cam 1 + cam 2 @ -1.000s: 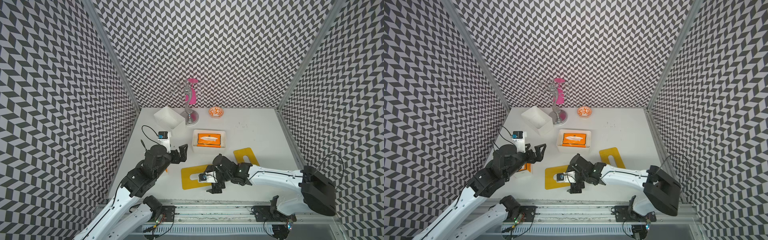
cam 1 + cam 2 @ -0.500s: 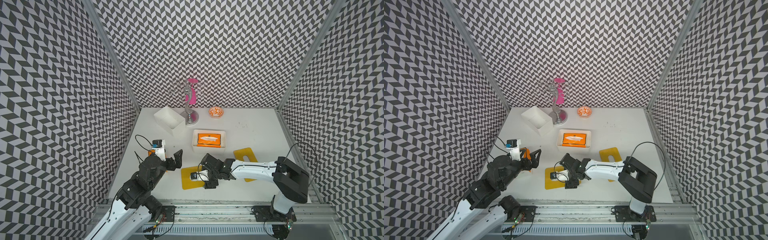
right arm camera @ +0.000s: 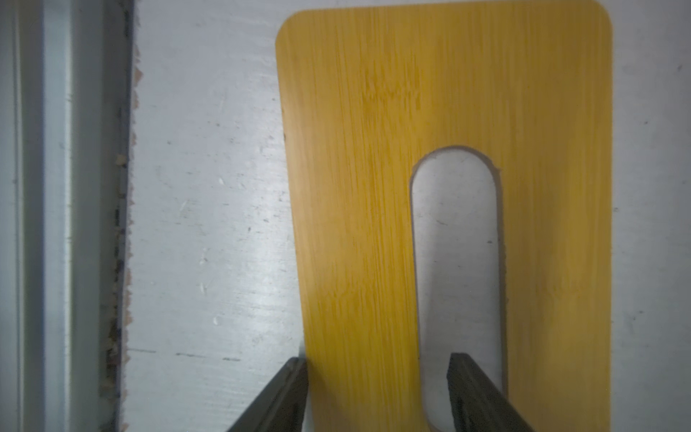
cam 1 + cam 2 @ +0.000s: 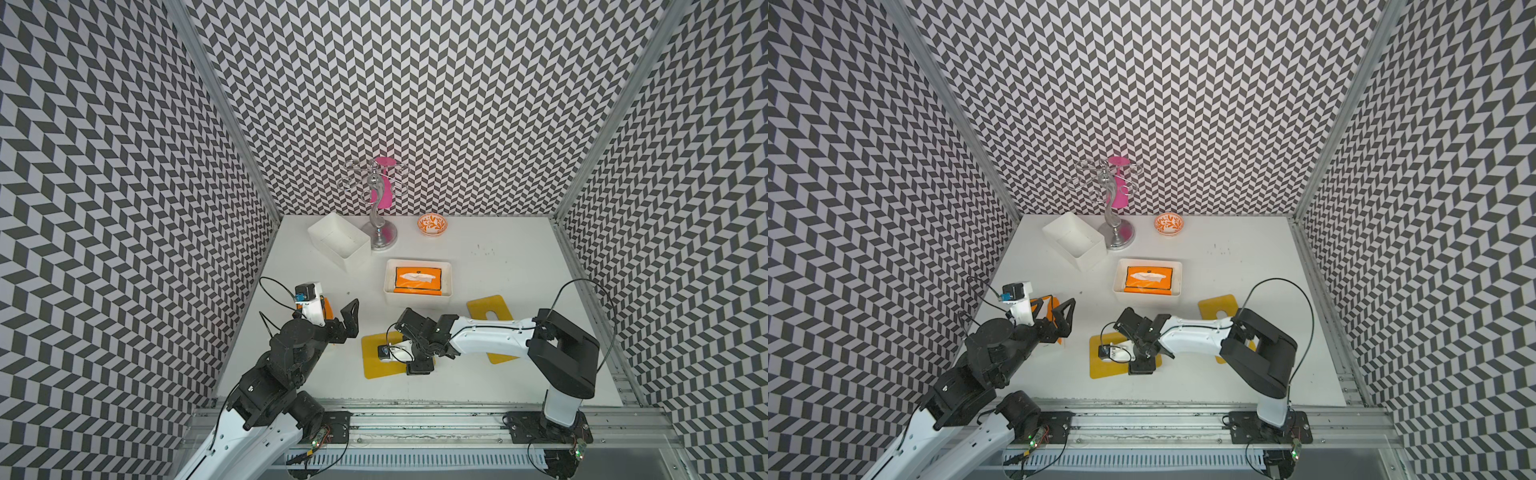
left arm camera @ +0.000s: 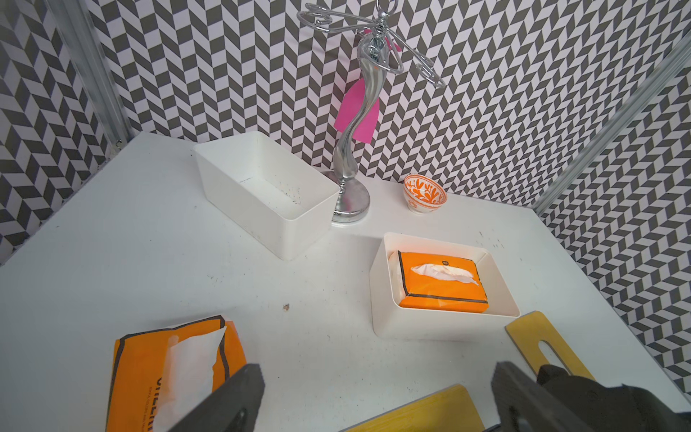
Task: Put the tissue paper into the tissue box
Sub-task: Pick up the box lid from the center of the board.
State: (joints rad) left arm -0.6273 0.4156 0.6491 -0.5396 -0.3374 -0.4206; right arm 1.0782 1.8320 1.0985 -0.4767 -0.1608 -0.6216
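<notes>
Tissue pack (image 5: 138,366), 8 o'clock of tissue box (image 5: 239,209): likely light, soft; grip across its width. Left gripper (image 5: 375,374) wide; right gripper (image 3: 377,359) half-open astride lid (image 3: 355,149).

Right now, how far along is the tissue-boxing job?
Done: one orange tissue pack sits inside a white box. In hand: the fingers of the right gripper straddle a yellow lid between its edge and slot, not clamped yet. Left: the second tissue pack lies on the table by the open left gripper, the other white box stands empty.
</notes>
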